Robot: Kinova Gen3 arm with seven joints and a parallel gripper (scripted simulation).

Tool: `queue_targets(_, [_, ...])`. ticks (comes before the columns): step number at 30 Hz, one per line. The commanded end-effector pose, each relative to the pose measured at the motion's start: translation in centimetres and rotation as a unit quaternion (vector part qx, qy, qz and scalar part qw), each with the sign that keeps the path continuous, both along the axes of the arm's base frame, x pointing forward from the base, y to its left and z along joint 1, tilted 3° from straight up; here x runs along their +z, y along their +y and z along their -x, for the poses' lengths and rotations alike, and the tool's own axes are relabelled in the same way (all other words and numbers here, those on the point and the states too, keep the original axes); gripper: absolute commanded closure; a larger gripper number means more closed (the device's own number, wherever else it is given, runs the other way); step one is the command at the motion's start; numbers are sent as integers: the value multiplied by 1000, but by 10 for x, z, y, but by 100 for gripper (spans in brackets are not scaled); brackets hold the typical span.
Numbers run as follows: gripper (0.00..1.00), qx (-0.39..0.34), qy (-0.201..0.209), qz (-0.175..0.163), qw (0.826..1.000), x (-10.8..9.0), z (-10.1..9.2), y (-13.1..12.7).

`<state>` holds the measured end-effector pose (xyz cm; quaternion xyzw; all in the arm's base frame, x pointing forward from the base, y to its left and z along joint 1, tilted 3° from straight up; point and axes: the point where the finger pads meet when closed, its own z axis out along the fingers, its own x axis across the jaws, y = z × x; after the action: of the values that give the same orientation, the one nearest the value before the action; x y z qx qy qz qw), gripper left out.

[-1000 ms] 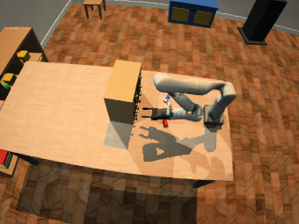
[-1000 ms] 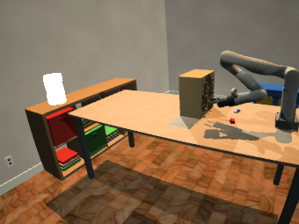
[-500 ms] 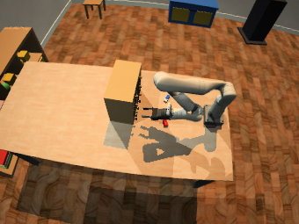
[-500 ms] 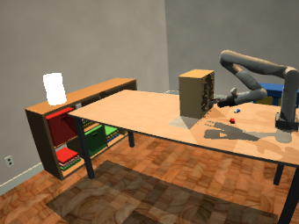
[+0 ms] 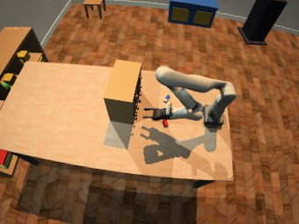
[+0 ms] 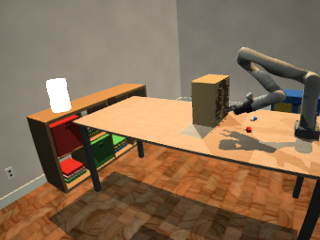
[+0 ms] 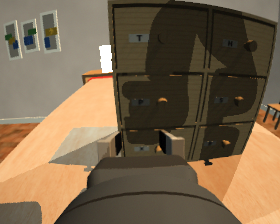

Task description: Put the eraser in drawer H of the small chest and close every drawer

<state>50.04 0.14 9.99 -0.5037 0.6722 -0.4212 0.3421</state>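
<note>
Chest (image 5: 124, 79) stood mid-bench (image 5: 57, 117), all drawers in, top labels reading T and H. Risks: grabbing the wrong drawer; overpulling so the loose tray droops or drops; dragging the chest. End effector (image 7: 141, 142) was wide open, empty, low at the bottom-left drawer (image 7: 145, 143). Eraser probably the small red block (image 5: 165, 122) at the wrist's 6 o'clock, top view; the blue-white bit (image 5: 166, 98) at 12 could be it instead.

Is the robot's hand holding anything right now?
No. The gripper holds nothing; its fingers are wide open, low in front of the chest.

top drawer labels (image 7: 141, 102) read T and H, eraser unidentifiable
</note>
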Motion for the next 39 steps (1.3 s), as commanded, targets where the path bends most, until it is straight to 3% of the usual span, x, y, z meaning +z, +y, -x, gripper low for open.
queue_targets(1, [0, -3, -4, -2, 1000, 11, -3, -2])
queue_targets(20, [0, 10, 120, -31, 992, 31, 13, -1])
queue_targets(32, [0, 15, 242, -60, 968, 51, 29, 1])
queue_targets(34, [0, 15, 242, -60, 968, 51, 29, 1])
queue_targets(39, [0, 18, 287, -73, 955, 60, 34, 3])
